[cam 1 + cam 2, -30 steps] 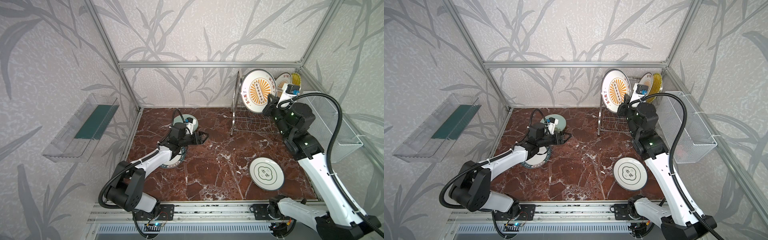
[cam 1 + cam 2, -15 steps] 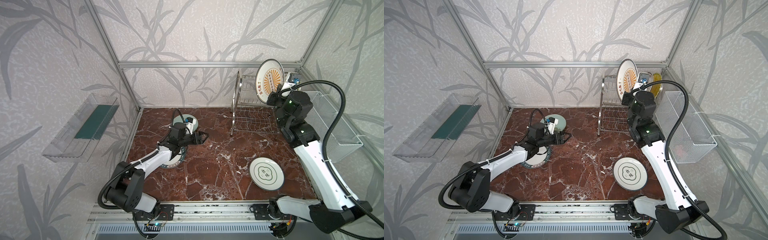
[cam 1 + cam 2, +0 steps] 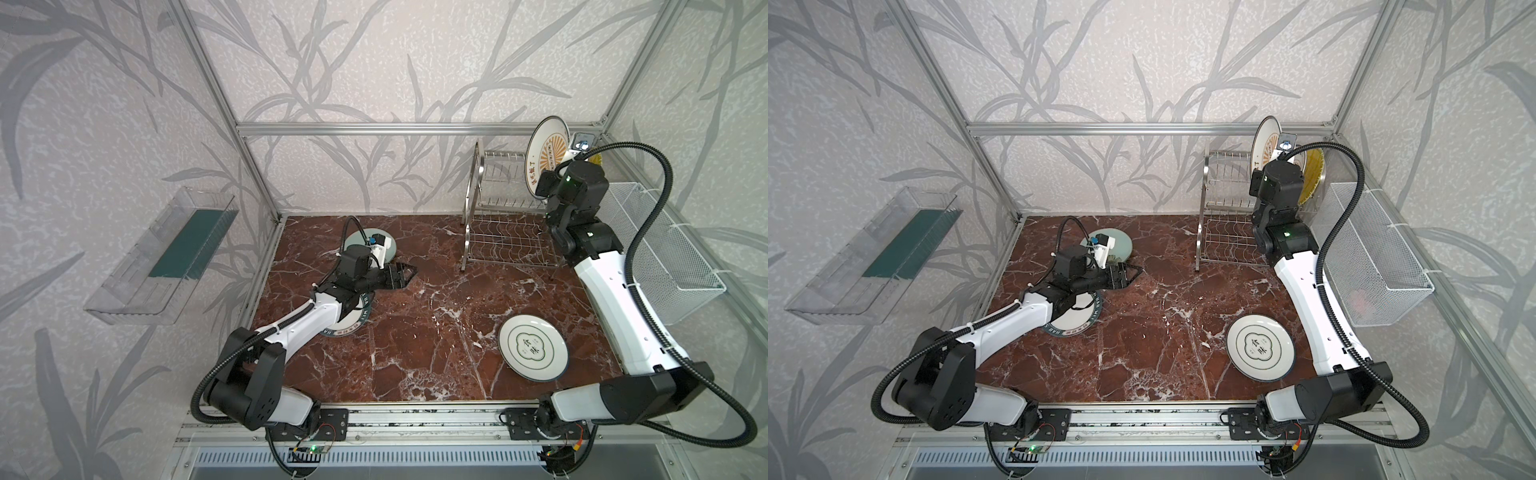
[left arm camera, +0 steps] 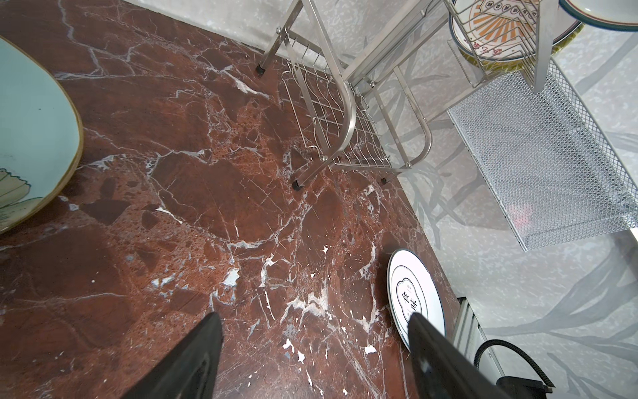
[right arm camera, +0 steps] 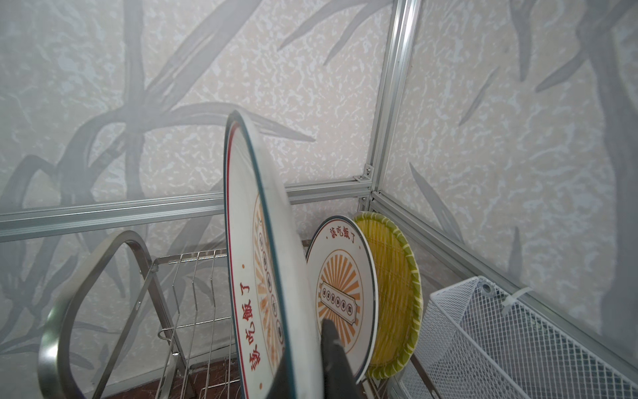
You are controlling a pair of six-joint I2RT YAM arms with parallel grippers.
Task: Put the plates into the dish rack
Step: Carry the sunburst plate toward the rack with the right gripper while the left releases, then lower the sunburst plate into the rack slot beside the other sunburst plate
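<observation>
Left gripper point(image 3: 407, 277): jaws spread, empty, over bare table point(image 3: 415, 340). Right gripper point(image 5: 305, 364): pinching sunburst plate point(image 5: 262, 276) on edge above dish rack point(image 3: 473, 195) upper tier. Racking underway; next move likely requires a square descent into the slot beside racked plate point(image 5: 341, 286).

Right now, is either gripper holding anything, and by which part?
The right gripper pinches the lower rim of an upright orange-sunburst plate above the dish rack. The left gripper is open and empty.

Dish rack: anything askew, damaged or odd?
Nothing stands out. The held sunburst plate is on edge over the dish rack, beside the racked sunburst plate and yellow plate. No spills or chips visible.
</observation>
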